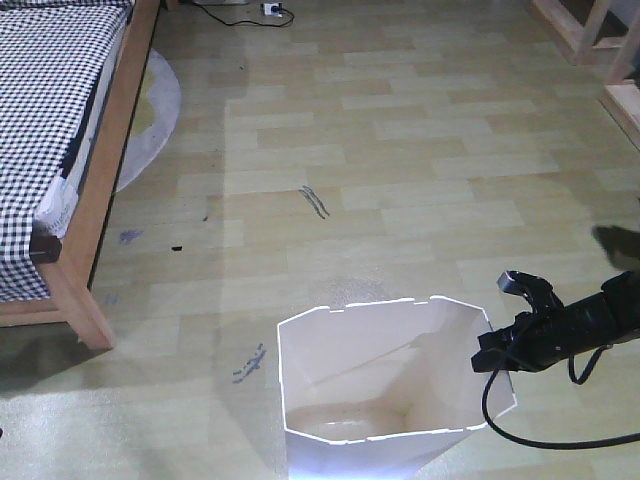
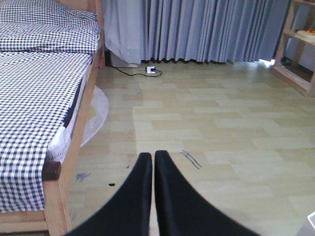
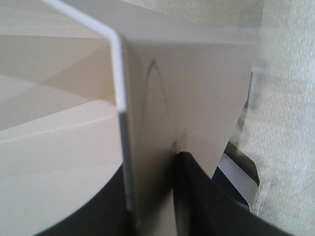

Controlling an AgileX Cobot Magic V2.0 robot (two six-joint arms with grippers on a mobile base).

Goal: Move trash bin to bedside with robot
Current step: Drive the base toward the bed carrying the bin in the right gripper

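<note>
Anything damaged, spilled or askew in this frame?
Nothing spilled; the trash bin stands upright. Only oddities: dark scuff streaks and bluish smudges on the floor, and a faint curved crease in the bin wall by the right end effector.

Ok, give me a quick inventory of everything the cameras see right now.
floor: one, pale wood-look planks, a few dark scuffs
trash bin: one, white, bottom centre of the front view
bed: one, light-brown frame, black-and-white checked bedding, left
rug: one, pale grey, round, partly under the bed
power strip: one, white with black cable, far end
curtains: grey-blue, back wall
wooden shelving: light brown, right, count unclear
left gripper: black, shut, empty
right gripper: black, shut on the trash bin's right wall
</note>
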